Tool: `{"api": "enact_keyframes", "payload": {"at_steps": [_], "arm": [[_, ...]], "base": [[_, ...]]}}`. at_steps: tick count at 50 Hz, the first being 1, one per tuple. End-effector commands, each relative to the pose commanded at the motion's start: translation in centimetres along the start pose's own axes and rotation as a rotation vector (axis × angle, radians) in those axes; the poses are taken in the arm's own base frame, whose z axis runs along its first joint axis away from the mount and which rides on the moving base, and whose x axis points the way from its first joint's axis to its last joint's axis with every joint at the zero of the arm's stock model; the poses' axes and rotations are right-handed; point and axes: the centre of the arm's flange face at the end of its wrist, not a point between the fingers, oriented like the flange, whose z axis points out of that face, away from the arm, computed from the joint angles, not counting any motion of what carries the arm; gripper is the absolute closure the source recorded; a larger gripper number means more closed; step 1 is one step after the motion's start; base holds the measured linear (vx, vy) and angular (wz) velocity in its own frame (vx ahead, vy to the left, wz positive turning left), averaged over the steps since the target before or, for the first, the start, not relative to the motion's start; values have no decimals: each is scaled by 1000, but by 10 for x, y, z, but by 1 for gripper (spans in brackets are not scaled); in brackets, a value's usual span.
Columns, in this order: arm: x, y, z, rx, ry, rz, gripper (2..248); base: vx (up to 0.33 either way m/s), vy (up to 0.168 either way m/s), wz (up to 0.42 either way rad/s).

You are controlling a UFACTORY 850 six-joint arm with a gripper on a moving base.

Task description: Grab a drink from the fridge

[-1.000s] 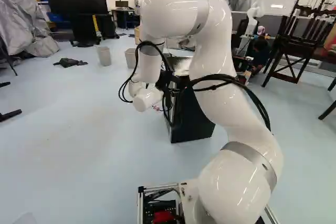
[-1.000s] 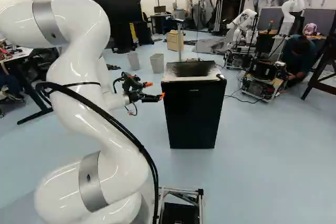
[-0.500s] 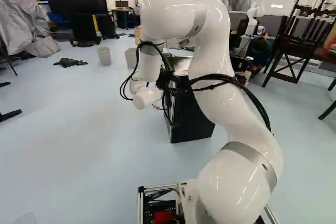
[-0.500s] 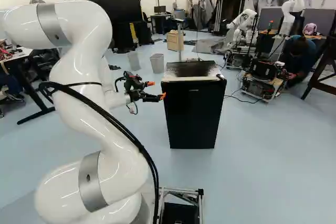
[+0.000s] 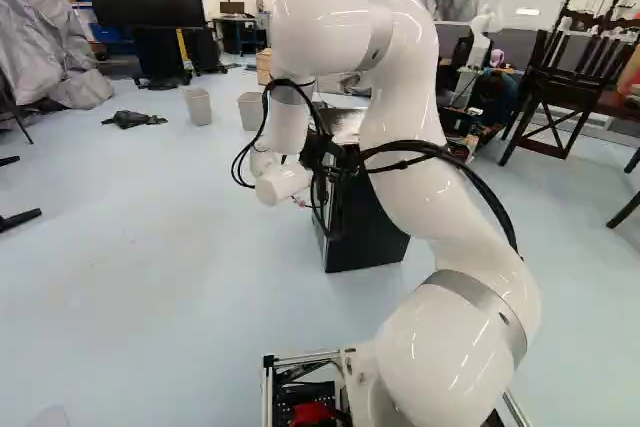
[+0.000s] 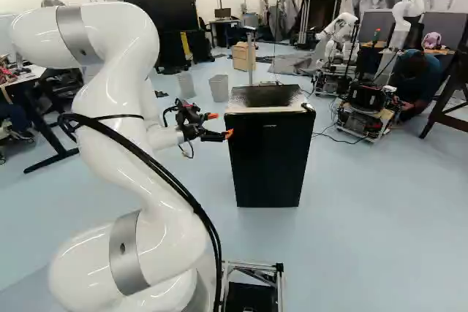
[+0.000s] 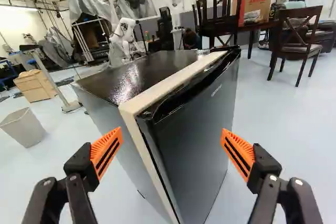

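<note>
In the right base view my gripper [image 6: 221, 126] is at the left upper edge of the small black fridge [image 6: 268, 158], whose door is closed. From the wrist view, the gripper [image 7: 172, 153] stands wide open, its orange pads [image 7: 106, 152] well apart. The fridge [image 7: 197, 135] lies ahead, its near corner and door edge showing between the fingers; neither finger clearly grips it. No drink is visible; the inside of the fridge is hidden. The left base view shows the fridge [image 5: 365, 222] partly behind the arm.
Two bins [image 6: 219, 88] and a wooden drawer unit [image 6: 243, 56] stand behind the fridge. Another robot [image 6: 338, 34] is farther back, near a wheeled cart [image 6: 363, 111] and a crouching person. Dark chairs [image 7: 296, 40] stand beyond the fridge's door side.
My arm has shifted slightly, carrying the open gripper a little to the right in both base views, toward the fridge. The base and the fridge have not moved.
</note>
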Motion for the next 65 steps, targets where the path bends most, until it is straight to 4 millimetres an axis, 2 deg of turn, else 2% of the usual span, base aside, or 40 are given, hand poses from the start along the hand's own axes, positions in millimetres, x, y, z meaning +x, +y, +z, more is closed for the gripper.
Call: {"api": "enact_keyframes", "payload": {"at_steps": [12, 28, 65], "arm": [[1, 0, 5, -10, 2, 4, 3], [-10, 3, 10, -20, -2, -13, 3], [-10, 2, 20, -35, 3, -5, 3]], "base": [[0, 0, 0], [0, 0, 0], [0, 0, 0]]}}
